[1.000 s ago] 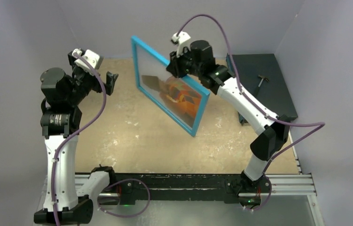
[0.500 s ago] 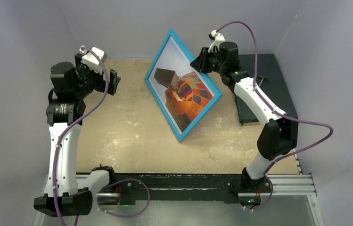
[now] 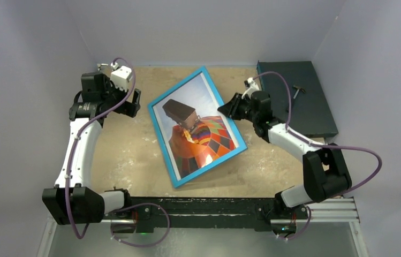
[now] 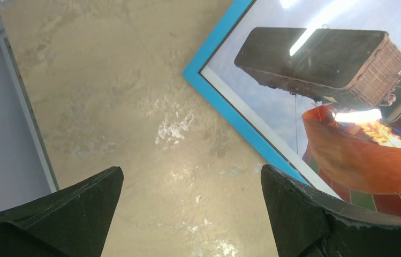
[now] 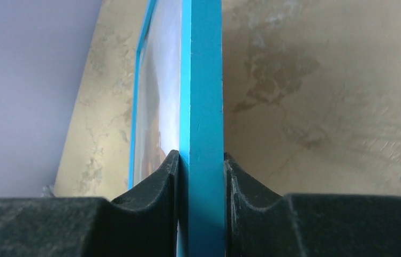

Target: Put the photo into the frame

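Note:
The bright blue frame is held face up and tilted above the tan table. The balloon photo shows inside it, behind the glass. My right gripper is shut on the frame's right edge, which runs between the two fingers in the right wrist view. My left gripper is open and empty, just left of the frame's upper left side. In the left wrist view the frame's corner and the photo lie ahead and to the right of the open fingers.
A dark teal slab with a small hammer lies at the back right, behind my right arm. Purple walls close in the back and both sides. The black rail runs along the near edge.
My right gripper has swung the frame from standing on edge down to a tilt, face up, and lower toward the table. My left gripper has dropped lower beside the frame's left side.

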